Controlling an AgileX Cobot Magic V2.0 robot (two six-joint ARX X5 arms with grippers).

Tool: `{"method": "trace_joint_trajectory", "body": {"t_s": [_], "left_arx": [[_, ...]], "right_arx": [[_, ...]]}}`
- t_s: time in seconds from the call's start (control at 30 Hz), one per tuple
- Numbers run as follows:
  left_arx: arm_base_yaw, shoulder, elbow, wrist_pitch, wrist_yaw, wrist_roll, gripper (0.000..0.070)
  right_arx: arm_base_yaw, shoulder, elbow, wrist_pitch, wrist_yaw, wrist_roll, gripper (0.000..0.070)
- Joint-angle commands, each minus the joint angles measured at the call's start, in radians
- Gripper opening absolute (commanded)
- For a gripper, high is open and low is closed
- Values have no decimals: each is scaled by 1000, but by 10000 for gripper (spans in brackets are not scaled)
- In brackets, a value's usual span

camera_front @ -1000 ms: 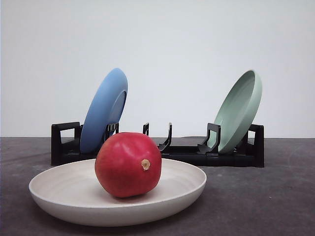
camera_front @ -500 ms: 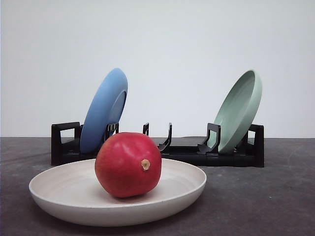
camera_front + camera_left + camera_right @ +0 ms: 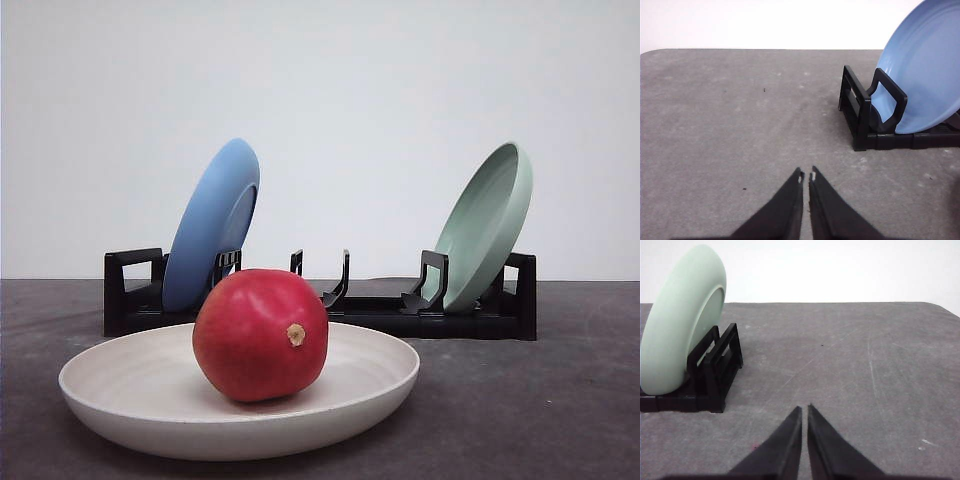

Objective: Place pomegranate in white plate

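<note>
Pomegranate [image 3: 260,335] resting in white plate [image 3: 375,385], near side. Left gripper [image 3: 806,176] & right gripper [image 3: 805,408] pressed together, empty; best kept well apart from the plate.

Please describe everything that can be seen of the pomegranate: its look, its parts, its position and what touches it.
The pomegranate is a roundish, glossy red fruit with a smooth skin that catches soft highlights. A small tan stem nub sits on its side, turned toward the camera and slightly to the right. It looks whole and undamaged. It rests inside the white plate, near the middle, with its underside on the plate's floor. Nothing else touches it, and no gripper holds it. Behind it stands the black rack.
</note>
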State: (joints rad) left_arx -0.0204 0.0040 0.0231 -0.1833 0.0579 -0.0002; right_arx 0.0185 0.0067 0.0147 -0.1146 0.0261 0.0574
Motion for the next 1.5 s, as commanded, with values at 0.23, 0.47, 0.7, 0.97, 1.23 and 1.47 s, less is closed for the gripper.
{"method": "trace_joint_trajectory", "body": {"t_s": [0.23,0.47,0.7,0.97,1.23,1.47], "left_arx": [[0,-1,-11,-2,-1,7,0],[0,-1,-11,-2,-1,7,0],[0,-1,-11,-2,-1,7,0],[0,-1,-11,-2,-1,7,0],[0,-1,-11,-2,-1,7,0],[0,-1,-11,-2,-1,7,0]], "right_arx": [[-1,-3,-4,13,1,13,15],[-1,-3,-4,13,1,13,15],[-1,-3,-4,13,1,13,15],[-1,-3,-4,13,1,13,15],[-1,-3,-4,13,1,13,15],[-1,-3,-4,13,1,13,15]]}}
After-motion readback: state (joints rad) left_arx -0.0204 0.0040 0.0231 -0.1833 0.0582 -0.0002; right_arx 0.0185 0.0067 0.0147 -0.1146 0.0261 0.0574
